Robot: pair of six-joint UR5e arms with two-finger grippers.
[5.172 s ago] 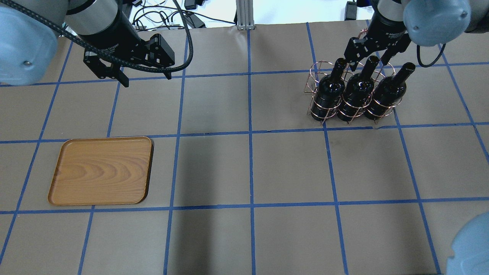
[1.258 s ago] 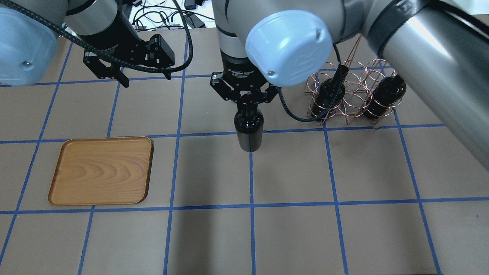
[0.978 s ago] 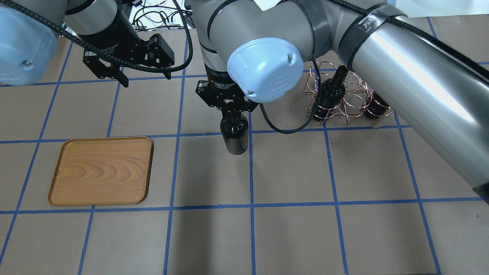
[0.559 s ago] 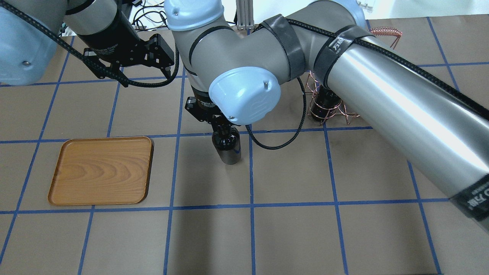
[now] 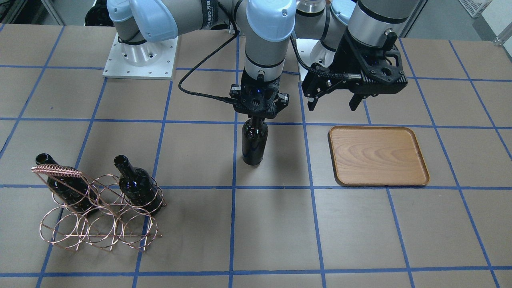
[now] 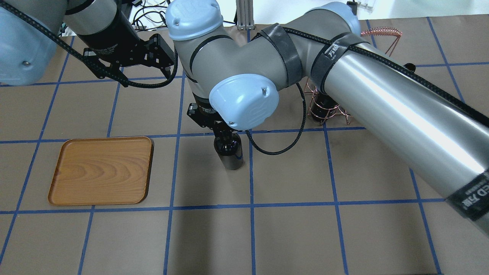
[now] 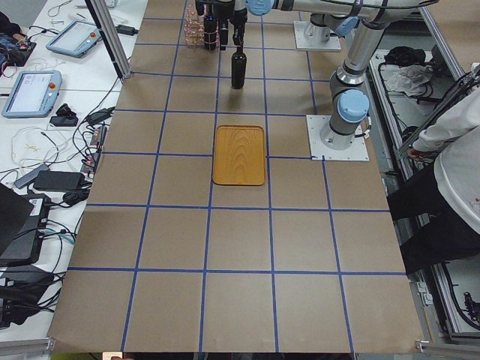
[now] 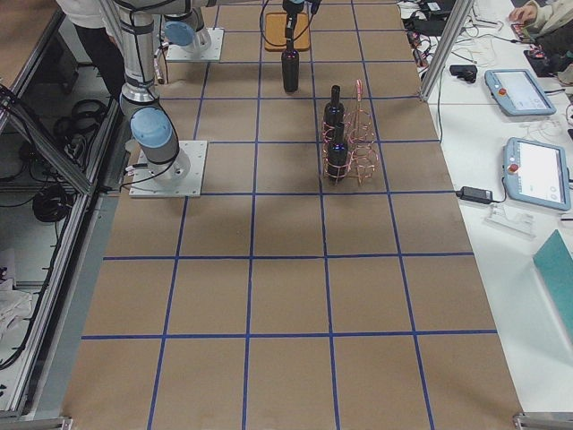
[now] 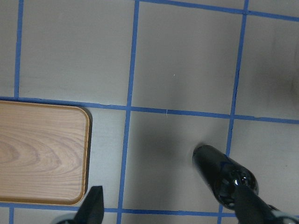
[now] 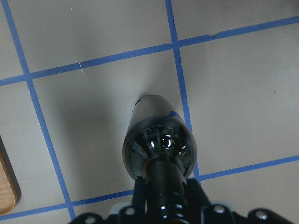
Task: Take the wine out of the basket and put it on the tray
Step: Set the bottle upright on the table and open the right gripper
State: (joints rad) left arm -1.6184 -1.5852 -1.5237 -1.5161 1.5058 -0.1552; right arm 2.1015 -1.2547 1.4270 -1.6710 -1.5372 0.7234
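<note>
My right gripper is opening around the neck of a dark wine bottle that stands upright at mid-table, its base on the paper. The bottle also shows in the overhead view and the right wrist view. The empty wooden tray lies beyond it on the robot's left side. My left gripper is open and empty, hovering behind the tray. The copper wire basket holds two more bottles in its back row.
The right arm's long links span the overhead view and hide most of the basket. Blue tape lines grid the brown paper. In the left wrist view the tray corner lies left of the bottle.
My right gripper lifted the middle bottle out of the basket and carried it leftward toward the tray; in the last half second it shifted slightly forward and lower. The left gripper stayed put.
</note>
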